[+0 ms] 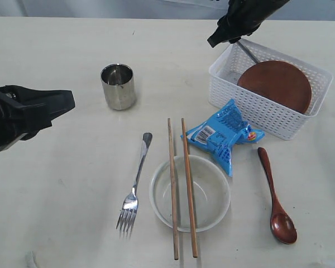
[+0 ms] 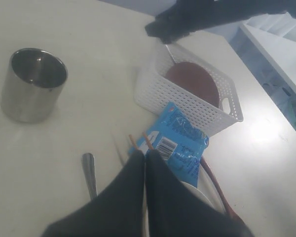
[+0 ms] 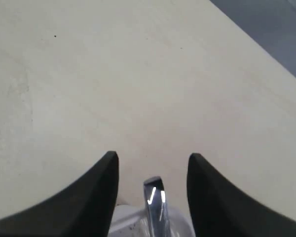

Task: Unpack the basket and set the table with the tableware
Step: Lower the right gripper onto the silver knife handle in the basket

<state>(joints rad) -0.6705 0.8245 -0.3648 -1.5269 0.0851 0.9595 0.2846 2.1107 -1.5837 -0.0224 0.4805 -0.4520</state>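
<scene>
Cup (image 1: pixel 118 86), fork (image 1: pixel 135 184), bowl (image 1: pixel 226 195), chopsticks (image 1: pixel 188 184) and spoon (image 1: pixel 274 195) are laid out. Plate (image 1: pixel 274 85) and knife (image 1: pixel 248 52) are left in the basket (image 1: pixel 257 114) by the table (image 1: pixel 56 178) right edge. The right gripper (image 3: pixel 153 156) is spread around the knife handle. The left gripper (image 2: pixel 145 157) is closed and empty.

The left end effector (image 1: pixel 67 104) is held high at the left side, its arm reaching in from that edge, and its fingers (image 2: pixel 133 173) are pressed flat together. The right end effector (image 1: pixel 216 39) hangs at the far right, tilted downward, its two dark fingers (image 3: pixel 98 187) standing apart with a clear gap between them.
</scene>
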